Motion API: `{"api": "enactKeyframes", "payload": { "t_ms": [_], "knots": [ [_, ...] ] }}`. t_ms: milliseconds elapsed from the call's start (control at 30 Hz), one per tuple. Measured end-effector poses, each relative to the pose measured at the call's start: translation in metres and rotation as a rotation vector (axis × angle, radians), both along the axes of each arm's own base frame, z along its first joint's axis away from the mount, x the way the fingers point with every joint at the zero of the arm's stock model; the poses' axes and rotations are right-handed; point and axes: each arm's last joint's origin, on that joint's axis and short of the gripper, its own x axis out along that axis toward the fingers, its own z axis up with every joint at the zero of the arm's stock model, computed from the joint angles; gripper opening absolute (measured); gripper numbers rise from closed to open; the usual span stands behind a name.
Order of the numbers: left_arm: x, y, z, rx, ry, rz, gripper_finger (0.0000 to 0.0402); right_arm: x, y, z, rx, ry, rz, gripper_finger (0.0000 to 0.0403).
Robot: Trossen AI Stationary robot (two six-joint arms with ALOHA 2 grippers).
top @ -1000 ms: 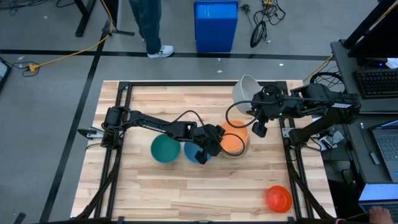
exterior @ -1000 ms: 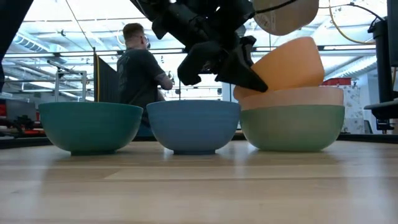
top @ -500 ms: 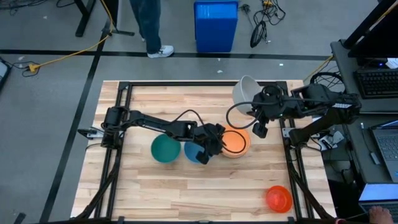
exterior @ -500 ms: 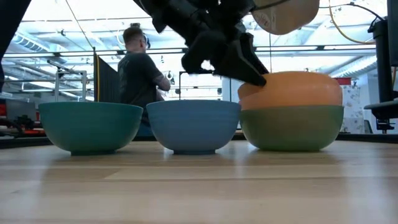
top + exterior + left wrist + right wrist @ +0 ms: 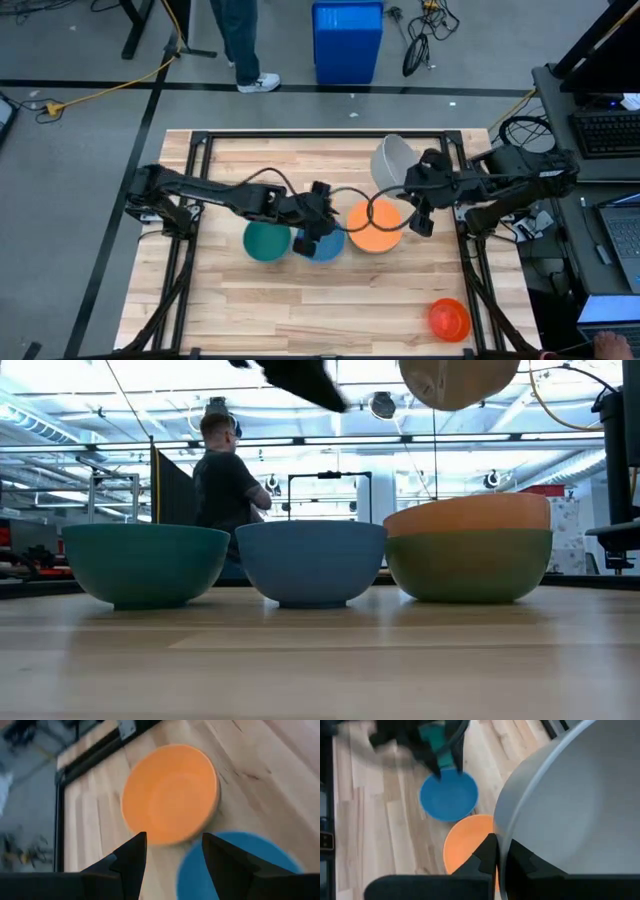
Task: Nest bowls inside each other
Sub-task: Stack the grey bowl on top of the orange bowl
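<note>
The orange bowl (image 5: 375, 225) sits level, nested in the sage green bowl (image 5: 470, 565). To its left the blue bowl (image 5: 322, 243) and the teal bowl (image 5: 265, 241) stand on the table in a row. My left gripper (image 5: 172, 855) hangs open and empty above the blue bowl, beside the stack. My right gripper (image 5: 410, 180) is shut on the grey-white bowl (image 5: 393, 160), held high above the far side of the stack. A red-orange bowl (image 5: 449, 318) stands alone at the near right corner. My right gripper pinches the grey-white bowl's rim (image 5: 501, 845), one finger (image 5: 487, 855) outside the wall and one inside the hollow. The fingers slant down from the table's right side. The bowl is tilted and lifted clear, high above the stack (image 5: 458, 382).
Black frame rails (image 5: 190, 200) run along the table's edges. A big blue bin (image 5: 347, 40) and a person (image 5: 225, 480) are on the floor beyond the far edge. Bare wood (image 5: 300, 310) lies toward the near edge.
My left gripper has let go of the orange bowl, which was tilted and has dropped level into the stack. The gripper has then risen and drawn back toward the table's left, over the blue bowl. My right gripper has shifted slightly toward the stack with the grey-white bowl.
</note>
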Motion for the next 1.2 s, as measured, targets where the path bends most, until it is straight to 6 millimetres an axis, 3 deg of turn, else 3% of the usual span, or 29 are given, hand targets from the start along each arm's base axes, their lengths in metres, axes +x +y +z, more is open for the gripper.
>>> {"api": "enactKeyframes", "payload": {
  "t_ms": [200, 400, 867, 1200],
  "knots": [
    [-0.048, 0.005, 0.027, -0.151, 0.068, 0.219, 0.018, 0.022, 0.013, -0.038, -0.005, 0.096, -0.001, 0.0],
    [-0.077, 0.006, 0.037, -0.198, 0.127, 0.345, 0.018, 0.046, 0.027, -0.079, 0.066, 0.11, 0.05, 0.0],
    [-0.086, -0.005, 0.021, -0.204, 0.211, 0.377, 0.018, 0.066, 0.039, -0.14, 0.094, 0.304, -0.02, 0.0],
    [-0.087, -0.006, 0.019, -0.225, 0.21, 0.408, 0.018, 0.07, 0.041, -0.16, 0.119, 0.318, -0.055, 0.0]
  ]
}}
